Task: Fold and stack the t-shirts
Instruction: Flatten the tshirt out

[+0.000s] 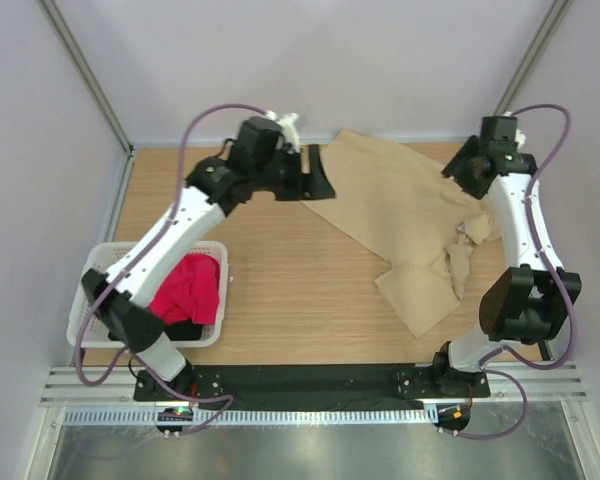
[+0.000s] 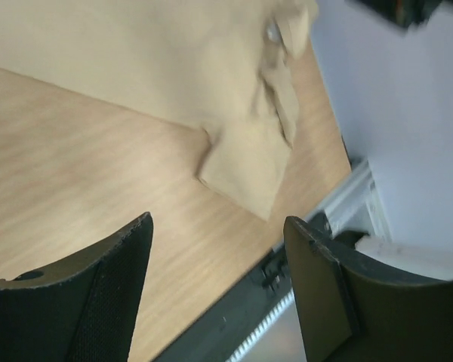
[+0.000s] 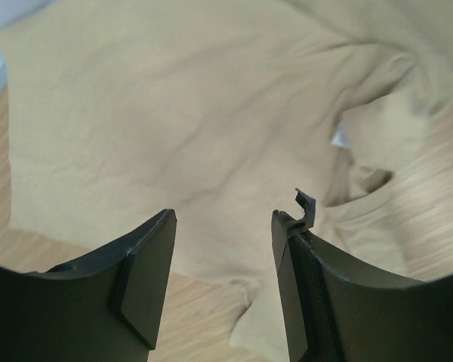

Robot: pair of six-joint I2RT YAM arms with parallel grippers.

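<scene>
The tan t-shirt [image 1: 410, 215] lies spread and rumpled on the right back part of the table, its white neck label [image 3: 338, 138] showing among the folds. My left gripper [image 1: 318, 174] hovers open at the shirt's back left edge. In the left wrist view that gripper [image 2: 219, 221] holds nothing, and the tan t-shirt [image 2: 174, 60] lies beyond its fingers. My right gripper [image 1: 460, 166] is open above the shirt's right side. In the right wrist view it [image 3: 223, 217] is empty, with the tan t-shirt [image 3: 196, 113] below. A red-pink t-shirt [image 1: 188, 288] and a black t-shirt [image 1: 185, 328] sit in the basket.
A white slotted basket [image 1: 92, 262] stands at the left front of the table. White walls close in the back and the sides. A black rail [image 1: 310, 380] runs along the near edge by the arm bases.
</scene>
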